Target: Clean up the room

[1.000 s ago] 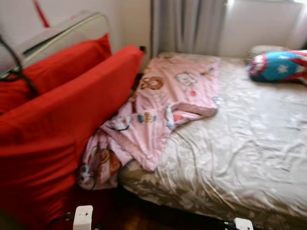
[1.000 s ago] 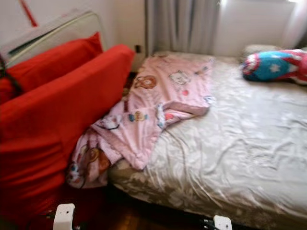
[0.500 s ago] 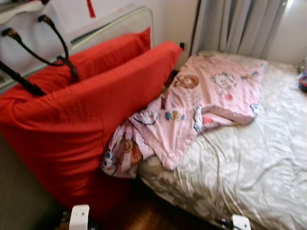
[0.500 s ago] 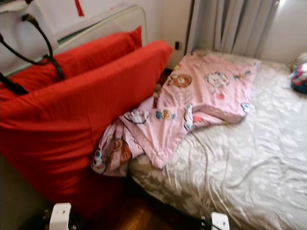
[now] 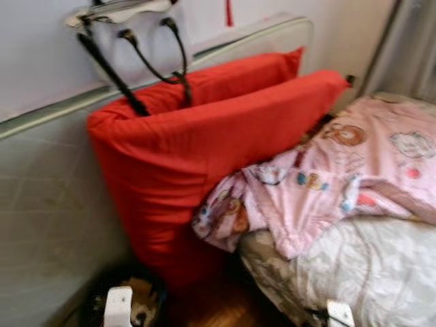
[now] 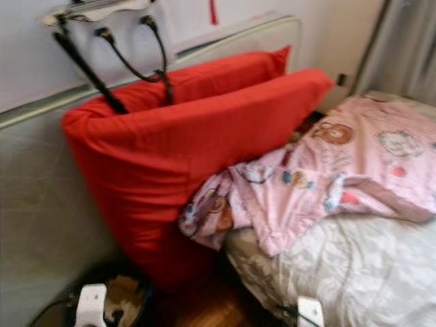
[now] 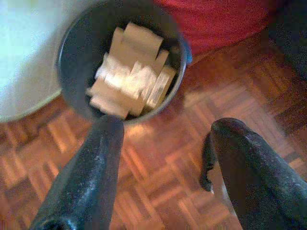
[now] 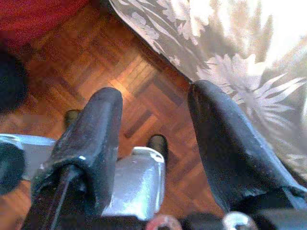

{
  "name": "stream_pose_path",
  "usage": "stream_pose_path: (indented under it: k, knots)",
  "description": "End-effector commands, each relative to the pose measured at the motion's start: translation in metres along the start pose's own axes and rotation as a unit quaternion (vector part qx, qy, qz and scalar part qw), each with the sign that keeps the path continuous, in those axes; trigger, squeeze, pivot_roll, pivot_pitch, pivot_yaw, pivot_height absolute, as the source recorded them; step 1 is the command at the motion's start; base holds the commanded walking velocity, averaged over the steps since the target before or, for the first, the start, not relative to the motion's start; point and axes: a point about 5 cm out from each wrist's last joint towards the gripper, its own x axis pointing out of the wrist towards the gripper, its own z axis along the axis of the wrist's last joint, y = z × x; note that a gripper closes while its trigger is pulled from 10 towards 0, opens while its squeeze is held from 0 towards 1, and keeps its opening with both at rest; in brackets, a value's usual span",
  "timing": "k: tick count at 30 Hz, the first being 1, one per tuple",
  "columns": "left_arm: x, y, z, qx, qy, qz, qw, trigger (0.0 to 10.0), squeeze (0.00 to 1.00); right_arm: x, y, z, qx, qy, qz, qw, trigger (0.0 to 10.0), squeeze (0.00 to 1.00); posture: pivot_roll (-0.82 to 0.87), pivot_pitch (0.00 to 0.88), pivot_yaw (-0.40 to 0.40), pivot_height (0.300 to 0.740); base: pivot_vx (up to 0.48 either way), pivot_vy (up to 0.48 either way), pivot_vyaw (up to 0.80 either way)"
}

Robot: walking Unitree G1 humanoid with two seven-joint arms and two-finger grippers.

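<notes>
Left hand, right hand spread, empty.

Pink blanket draped over bed; bin on parquet floor.

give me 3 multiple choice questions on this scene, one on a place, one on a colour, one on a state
1. Where does the pink blanket lie?
A. over the bed's edge beside the cushions
B. folded on the floor
C. inside the bin

2. What colour are the two big cushions?
A. blue
B. red
C. green

3. What state is the left gripper in?
A. shut on paper
B. shut on a bag
C. open, holding nothing

Answers:
1 A, it drapes off the bed against the cushions.
2 B, both are plain red.
3 C, its fingers stand apart above the wood floor, near the bin of paper scraps.
</notes>
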Motion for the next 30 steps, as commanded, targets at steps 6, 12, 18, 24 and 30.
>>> stream_pose_path:
  k: [6,12,18,24,30]
  knots:
    - [-0.002,0.009,-0.005,-0.007,0.009,0.013,1.000,10.0,0.00,0.002,0.005,0.005,0.002,-0.006,0.008,1.000,10.0,0.00,0.04,0.000,0.009,0.740,0.000,0.000,0.31]
    - [-0.002,0.009,-0.006,-0.013,0.008,0.014,1.000,10.0,0.00,0.002,0.003,0.006,0.003,-0.009,0.009,1.000,10.0,0.00,0.04,0.000,-0.001,0.740,0.000,0.000,0.00]
    - [-0.002,0.007,-0.005,-0.013,0.006,0.013,1.000,10.0,0.00,0.002,0.003,0.007,-0.006,-0.007,0.009,1.000,10.0,0.00,0.04,0.000,-0.001,0.740,0.000,0.000,0.00]
    - [-0.001,0.004,-0.005,-0.012,0.005,0.011,1.000,10.0,0.00,0.002,0.002,0.007,-0.013,-0.007,0.011,1.000,10.0,0.00,0.03,0.000,-0.009,0.740,0.000,0.000,0.00]
    - [-0.001,-0.002,-0.006,-0.016,0.006,0.009,1.000,10.0,0.00,0.001,-0.002,0.007,-0.021,-0.003,0.010,1.000,10.0,0.00,0.03,0.000,-0.025,0.740,0.000,0.000,0.00]
